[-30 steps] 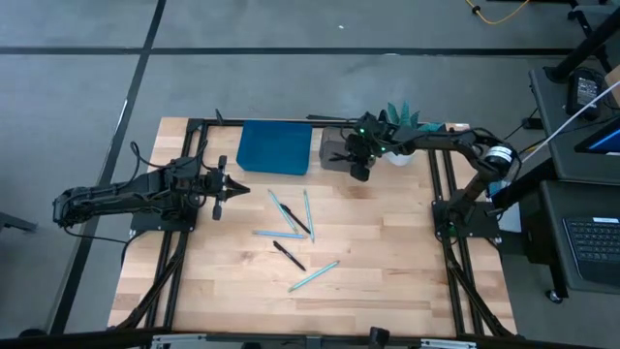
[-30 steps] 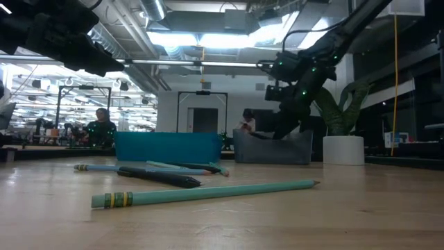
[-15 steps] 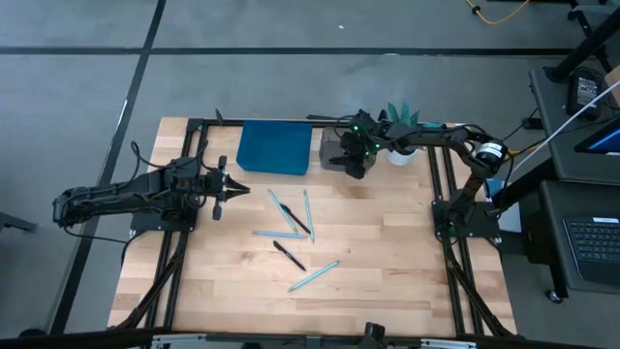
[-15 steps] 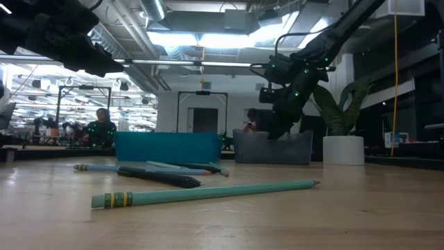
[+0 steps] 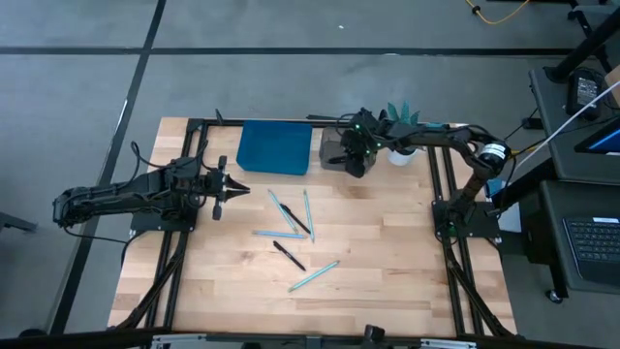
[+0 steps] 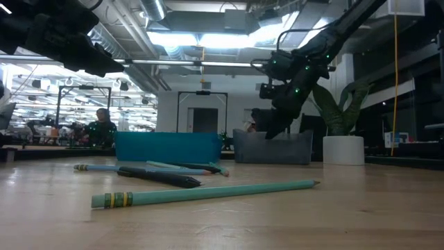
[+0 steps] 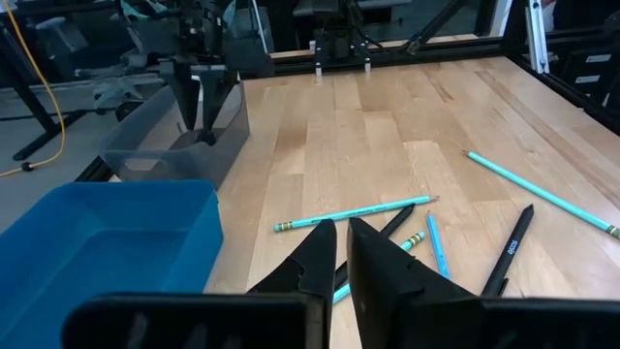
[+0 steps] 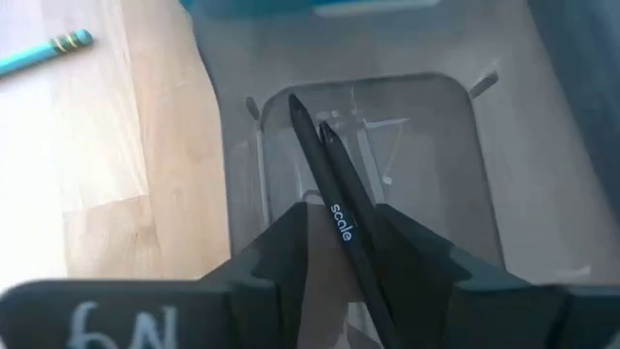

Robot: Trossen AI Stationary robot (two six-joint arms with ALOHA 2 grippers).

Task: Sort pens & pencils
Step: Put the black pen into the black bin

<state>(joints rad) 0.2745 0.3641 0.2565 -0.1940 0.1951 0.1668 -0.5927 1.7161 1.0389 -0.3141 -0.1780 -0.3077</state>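
Two black pens (image 8: 312, 145) lie side by side in the grey bin (image 8: 465, 194) at the far edge. My right gripper (image 8: 339, 218) hovers open over that bin (image 5: 332, 150), tilted downward, and the pen printed "scale" runs up between its fingers. Out on the wood lie two more black pens (image 5: 289, 256) (image 5: 301, 224) and several light-blue pencils (image 5: 313, 276) (image 5: 281, 234), all flat on the table's middle. My left gripper (image 5: 240, 189) waits shut and empty at the left, above the table, pointing at that scatter (image 7: 354, 213). My right gripper stands with its fingers (image 8: 407, 247) on either side of the "scale" pen's barrel (image 8: 341, 225), coming from above and slanting down, along the pen. I cannot tell whether either finger touches it. The pen's tip (image 8: 325, 126) lies low inside the grey bin.
A blue bin (image 5: 274, 147) stands left of the grey one at the far edge. A white pot with a green plant (image 5: 399, 153) sits just right of the grey bin. Black frame rails run along both sides of the table.
My right gripper has drawn slightly toward the far edge over the grey bin and risen a little. The pens and pencils on the wood have kept their places.
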